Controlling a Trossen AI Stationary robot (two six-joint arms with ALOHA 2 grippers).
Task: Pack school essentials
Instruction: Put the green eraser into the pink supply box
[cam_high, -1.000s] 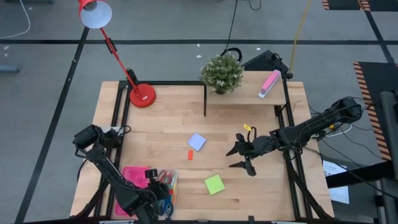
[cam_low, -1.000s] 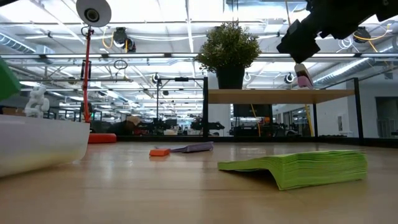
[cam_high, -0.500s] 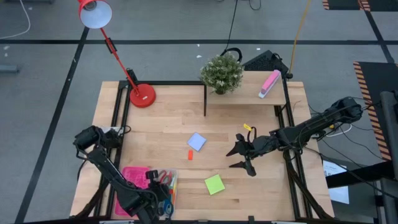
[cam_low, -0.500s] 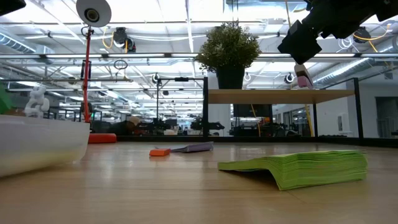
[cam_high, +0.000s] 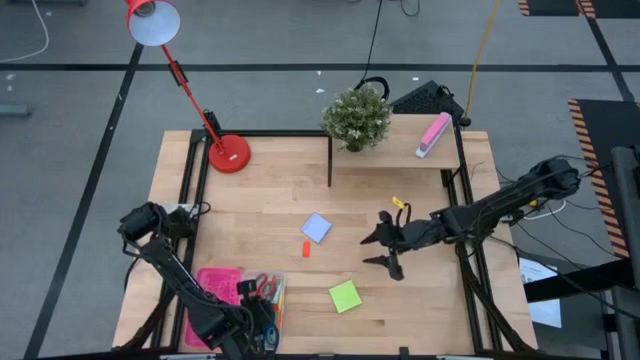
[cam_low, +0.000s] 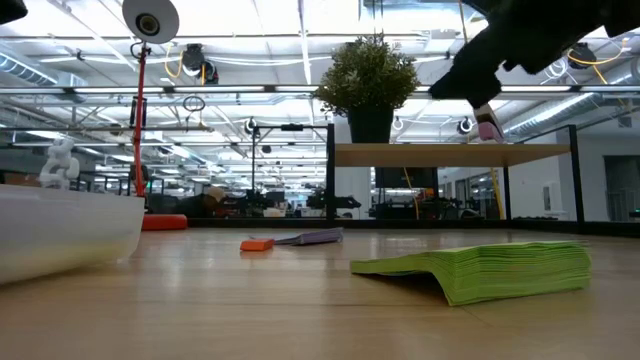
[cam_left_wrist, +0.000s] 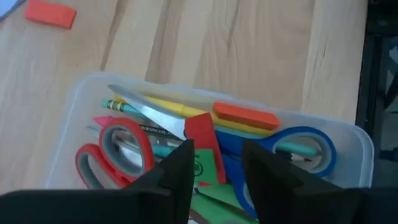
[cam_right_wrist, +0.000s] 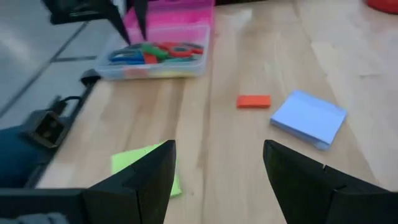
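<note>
With my right hand (cam_high: 378, 250) spread wide above the wooden desk (cam_high: 270, 200), I should drop squarely over the green square note pad (cam_high: 345, 296), while my left hand (cam_left_wrist: 214, 168), fingers slightly parted and empty, hangs above the clear plastic box (cam_left_wrist: 348, 140) of scissors.

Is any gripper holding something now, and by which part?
Nothing is held. The left gripper hangs open above the clear bin; the right gripper is open over the table.

No legible text, labels, brands or numbers; small green mark among clear bin (cam_left_wrist: 74, 134) contents unreadable.
</note>
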